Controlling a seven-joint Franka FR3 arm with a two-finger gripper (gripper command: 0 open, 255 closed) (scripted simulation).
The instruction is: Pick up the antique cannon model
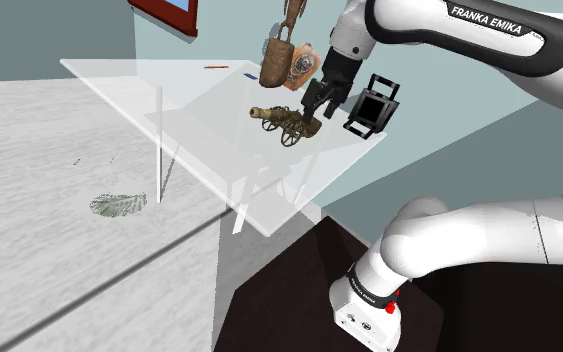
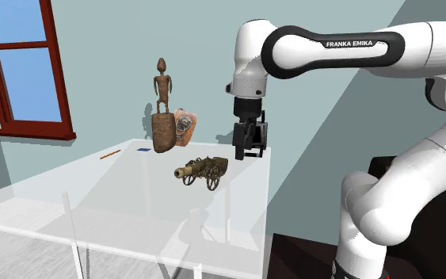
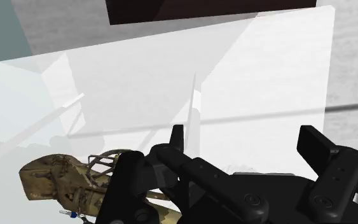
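Note:
The antique cannon model [image 1: 284, 122] is a small bronze-brown barrel on spoked wheels, standing on the clear glass table [image 1: 169, 90]. In the second exterior view the cannon [image 2: 201, 170] points toward that view's left. My black gripper [image 1: 315, 104] hangs just above the table, close beside the cannon's rear end on the shoulder view's right, and does not touch it. In the second exterior view the gripper [image 2: 249, 149] is behind and to the right of the cannon. The wrist view has the cannon [image 3: 60, 181] off to the side of the open fingers [image 3: 178, 137], with nothing between them.
A tall wooden figure [image 1: 281, 55] and a pinkish object with a watch face [image 1: 306, 62] stand behind the cannon. A black frame-like object [image 1: 373, 104] sits near the table edge, right beside the gripper. A pencil [image 1: 216, 67] lies at the far side. A red-framed window [image 2: 23, 67] is on the wall.

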